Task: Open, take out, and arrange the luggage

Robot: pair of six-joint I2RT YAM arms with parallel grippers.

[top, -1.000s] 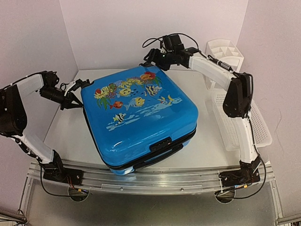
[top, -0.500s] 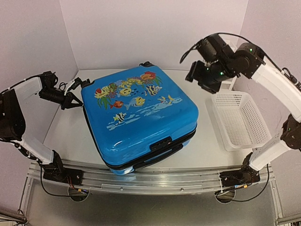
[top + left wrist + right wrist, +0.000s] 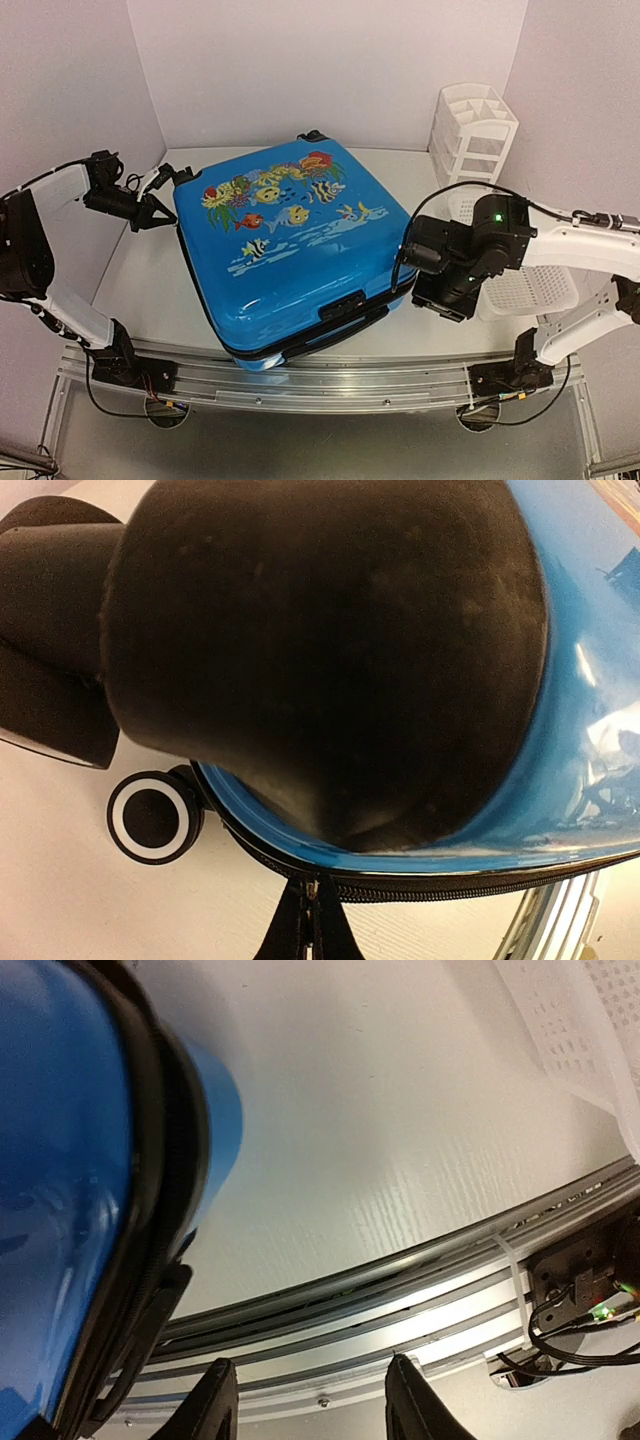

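Luggage (image 3: pixel 300 240) is lying flat mid-surface (image 3: pixel 130 280), fish-print lid up, shell closed, turned slightly so one corner is pointing at the near rail (image 3: pixel 400 1290).

Left arm is reaching in from the left side, elbow bent, forearm running roughly level toward the far-left corner of the case. Left hand (image 3: pixel 150 213) is clenched, tips together. In the wrist view the tips are sitting right at the black zipper band (image 3: pixel 450 888) under the blue shell, just beside a black-and-white wheel (image 3: pixel 150 818). Can't tell whether anything is pinched between them.

Right arm is folding low across the right side, forearm coming in from the right, wrist tilted down. Right hand (image 3: pixel 312 1402) is hovering just beside the near-right edge of the case, pointing toward the rail. Its fingers (image 3: pixel 215 1400) are standing apart, released, nothing between them; not touching the shell as far as the views are showing.

White perforated basket (image 3: pixel 535 290) is sitting on the right behind the right forearm, partly hidden. White organizer (image 3: pixel 475 130) is standing at the far right against the wall, well apart from the case.
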